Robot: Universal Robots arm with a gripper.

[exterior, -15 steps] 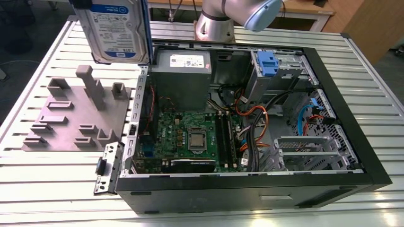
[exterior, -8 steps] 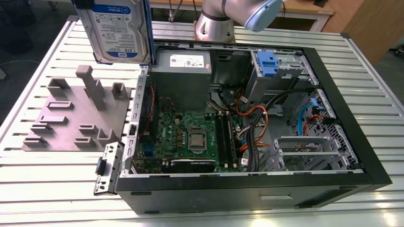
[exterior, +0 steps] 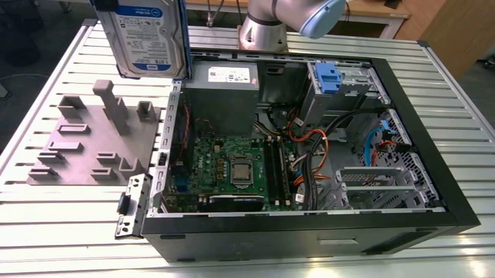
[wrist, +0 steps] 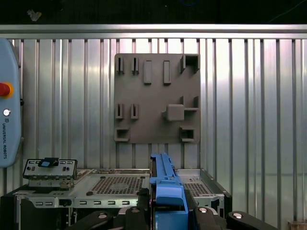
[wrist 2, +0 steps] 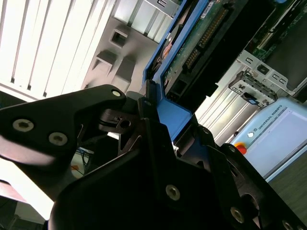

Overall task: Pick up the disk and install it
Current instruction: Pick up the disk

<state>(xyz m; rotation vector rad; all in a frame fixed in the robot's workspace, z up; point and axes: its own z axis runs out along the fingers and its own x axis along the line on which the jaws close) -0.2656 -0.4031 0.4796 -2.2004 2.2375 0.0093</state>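
The disk [exterior: 147, 35] was clamped in the gripper [wrist: 167, 203], long axis hung straight down over the grey plate [exterior: 83, 147]; the open case [exterior: 294, 233] was seen toward the exterior view's right.

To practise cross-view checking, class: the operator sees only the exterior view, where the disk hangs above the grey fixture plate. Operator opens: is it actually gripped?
Observer: Yes; in the second wrist view the gripper is shut on the disk, clamping its blue bracket.
Operator: Which face points away from me?
Observer: Its green circuit-board side, with a dark connector row.
Operator: Anything nearby I'm missing?
Observer: A pale blue teach pendant with a red button, in both wrist views.
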